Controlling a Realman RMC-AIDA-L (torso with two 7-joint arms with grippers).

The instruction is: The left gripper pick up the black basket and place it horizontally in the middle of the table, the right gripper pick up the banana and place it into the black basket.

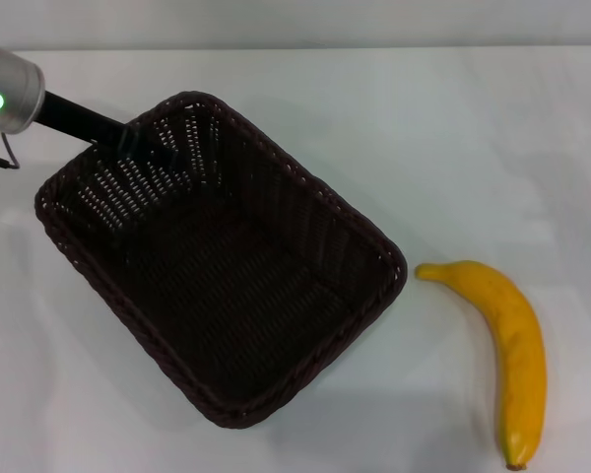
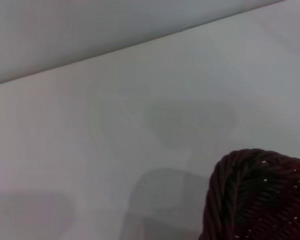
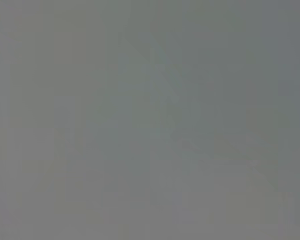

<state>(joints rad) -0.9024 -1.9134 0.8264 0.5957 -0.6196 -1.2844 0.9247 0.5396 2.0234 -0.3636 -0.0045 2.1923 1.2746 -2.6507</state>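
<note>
Banana [image 1: 507,350] beside black basket [image 1: 227,256].

Left arm enters from the upper left of the head view, green ring lit, its left pincer [image 1: 128,135] extended forward and downward. Right arm and pincer lie outside every view.
</note>
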